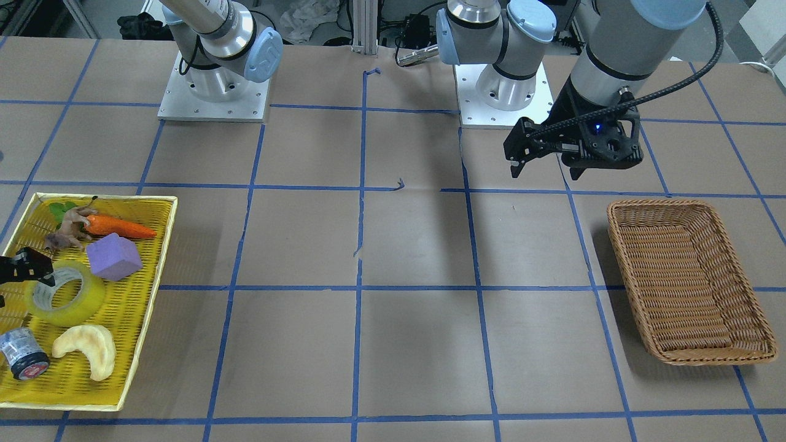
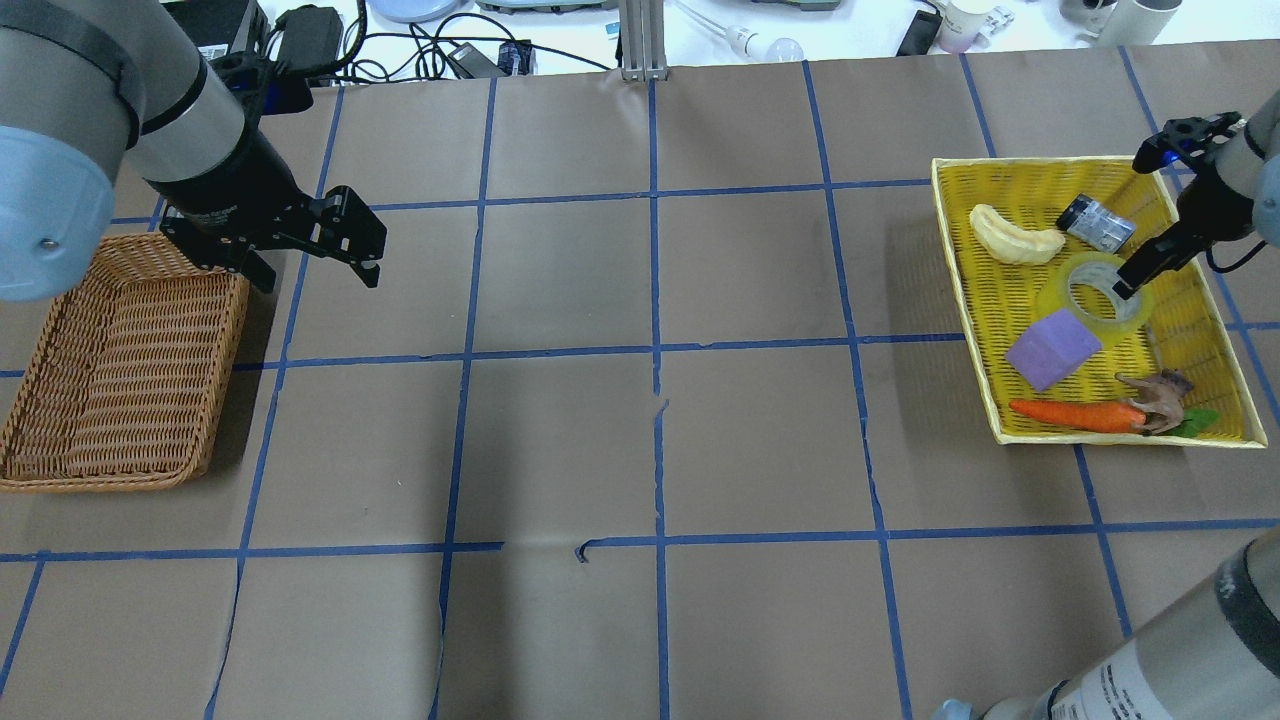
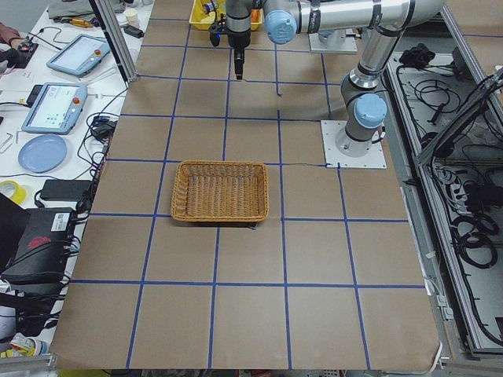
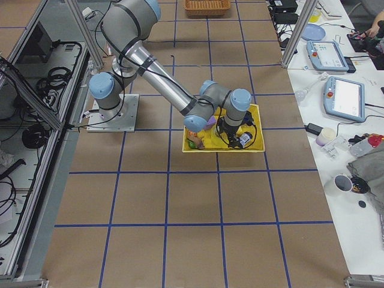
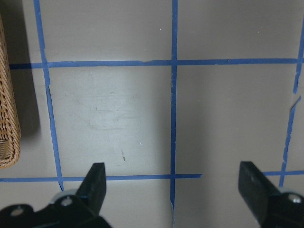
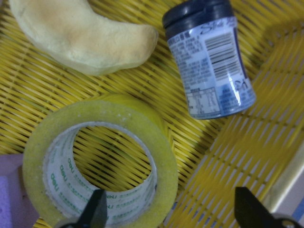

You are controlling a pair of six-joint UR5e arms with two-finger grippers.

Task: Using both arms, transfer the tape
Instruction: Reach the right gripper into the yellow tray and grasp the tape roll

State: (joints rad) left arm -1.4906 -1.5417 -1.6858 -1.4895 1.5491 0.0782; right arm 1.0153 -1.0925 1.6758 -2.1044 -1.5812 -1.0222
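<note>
- Risk: the tape [image 6: 142, 118] could be caught off-centre and slipped from the pinch; the bottle [image 6: 213, 57] just beside could be knocked.
- Tape is laid flat in the yellow tray [image 2: 960, 300]; one ring wall is straddled by the spread jaws of the right arm [image 2: 1225, 195].
- Jaws of the left arm [image 2: 200, 150] are spread, empty, over the worktop [image 5: 118, 109].

Robotics laboratory. My left arm [image 1: 608, 67] and right arm [image 1: 215, 24] stand bolted on metal plates [image 1: 172, 107] to a table [image 1: 417, 245] papered brown and gridded with blue tape [image 1: 417, 287]. Beside the table are control tablets [image 4: 345, 99] and coiled cables [image 3: 475, 232]. An aluminium post [image 2: 643, 40] stands at its edge.
</note>
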